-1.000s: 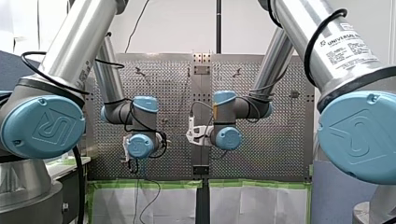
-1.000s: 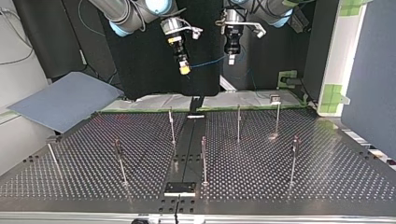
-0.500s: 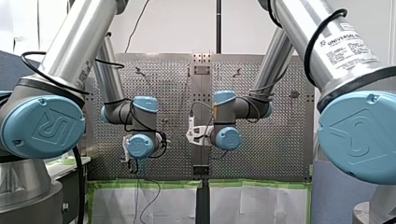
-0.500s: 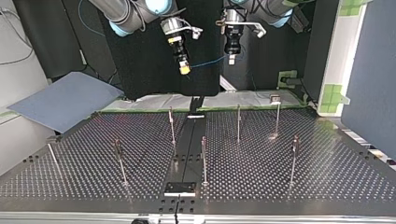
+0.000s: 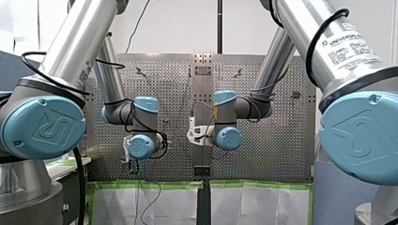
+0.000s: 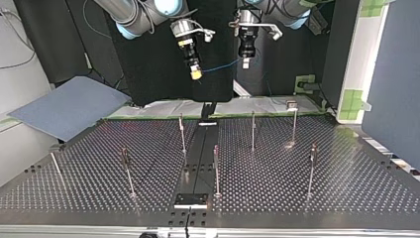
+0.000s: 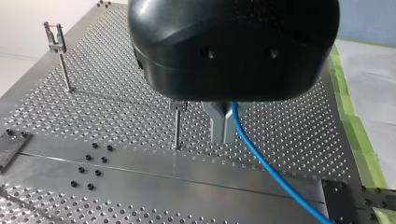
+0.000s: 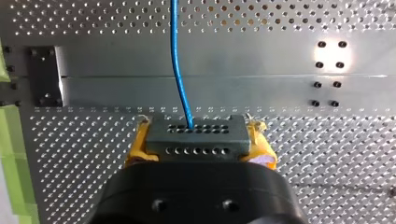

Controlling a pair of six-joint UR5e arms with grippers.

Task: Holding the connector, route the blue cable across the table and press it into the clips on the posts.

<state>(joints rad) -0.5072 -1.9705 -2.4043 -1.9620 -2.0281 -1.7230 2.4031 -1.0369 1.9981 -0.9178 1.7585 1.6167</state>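
My right gripper (image 8: 198, 133) is shut on the dark grey connector (image 8: 196, 139), its yellow pads (image 8: 137, 144) on either side. The blue cable (image 8: 180, 65) leaves the connector's face. In the top view this gripper (image 6: 196, 75) hangs high above the table's far edge, and the cable (image 6: 220, 66) spans to my left gripper (image 6: 245, 62) beside it. My left gripper's metal fingers (image 7: 223, 125) are shut on the cable (image 7: 268, 170), which trails down past them. Several thin posts with clips (image 6: 182, 133) (image 6: 253, 130) (image 6: 216, 168) stand on the perforated table (image 6: 346, 193), all without cable.
Further posts stand at the top view's left (image 6: 127, 171) and right (image 6: 311, 168) (image 6: 293, 121). A blue-grey board (image 6: 69, 106) leans off the table's left corner. A black plate (image 6: 190, 200) sits on the near centre strip. Green tape (image 6: 307, 82) marks the far edge.
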